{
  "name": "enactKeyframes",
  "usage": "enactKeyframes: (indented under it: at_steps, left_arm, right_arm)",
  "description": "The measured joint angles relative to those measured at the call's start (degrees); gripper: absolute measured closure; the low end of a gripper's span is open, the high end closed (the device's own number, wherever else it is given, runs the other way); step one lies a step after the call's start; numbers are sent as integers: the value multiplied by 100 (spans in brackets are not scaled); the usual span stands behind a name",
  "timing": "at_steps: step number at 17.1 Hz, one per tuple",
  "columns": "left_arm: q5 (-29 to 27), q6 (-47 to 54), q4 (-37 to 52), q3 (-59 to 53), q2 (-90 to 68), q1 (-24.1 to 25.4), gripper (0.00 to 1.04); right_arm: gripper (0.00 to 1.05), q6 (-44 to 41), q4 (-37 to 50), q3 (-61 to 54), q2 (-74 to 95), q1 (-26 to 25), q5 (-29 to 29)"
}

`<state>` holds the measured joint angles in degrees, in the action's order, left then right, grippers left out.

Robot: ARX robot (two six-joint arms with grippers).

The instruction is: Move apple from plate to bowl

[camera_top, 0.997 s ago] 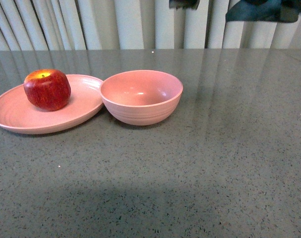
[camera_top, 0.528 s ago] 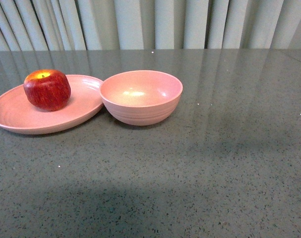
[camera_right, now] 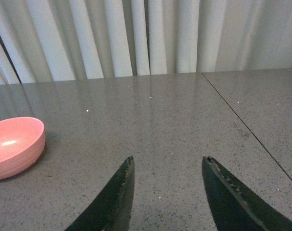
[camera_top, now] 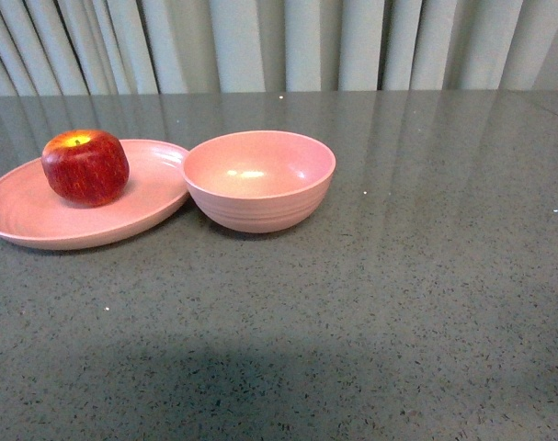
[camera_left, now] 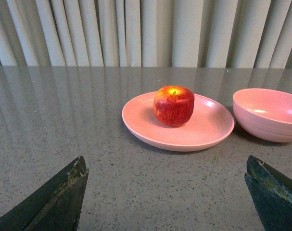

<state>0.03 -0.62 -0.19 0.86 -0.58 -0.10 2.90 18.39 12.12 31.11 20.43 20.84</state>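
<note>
Only the dark shapes above the bench's (camera_top: 407, 312) far edge have gone since a second ago: the apple (camera_top: 85, 166) still sits on the plate (camera_top: 30, 220) toward the left edge, beside the empty bowl (camera_top: 258, 179), and the left fingers (camera_left: 64, 195) and right fingers (camera_right: 118, 192) stand apart, empty, though the move is under way.

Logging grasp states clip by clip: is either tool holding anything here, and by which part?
Nothing is held. The left tool stands open and the right tool is half shut and closing, both empty; the apple sits free on the plate.
</note>
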Motion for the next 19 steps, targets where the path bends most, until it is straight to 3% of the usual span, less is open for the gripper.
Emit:
enactKeyframes:
  at_steps: [4,5,7,11,13,14,19]
  left_arm:
    - [-2,0,-2,0,0,0,7]
    - [-7,0,-2,0,0,0,7]
    - [-4,0,-2,0,0,0,7]
    - [-4,2,-2,0,0,0,7]
    - [-2,2,-2,0,0,0,7]
    - [-9,0,-2,0,0,0,7]
    - [-4,0,-2,0,0,0,7]
  right_arm:
    - [75,-127,-39,-140,-245,-280,-306]
    - [88,-155,-101,-284,-442,-507,-542]
    - [103,-175,-192,-446,-664,-737,-763]
    - [103,-236,-420,-732,-1209,-1266,-1303]
    - [103,-254,-599,-870,-1484,-1858,-1945]
    - [103,-251,-643,-898,-1574,-2094,-1976]
    - [103,-251,-809,-1043,-1939,-2044,-2081]
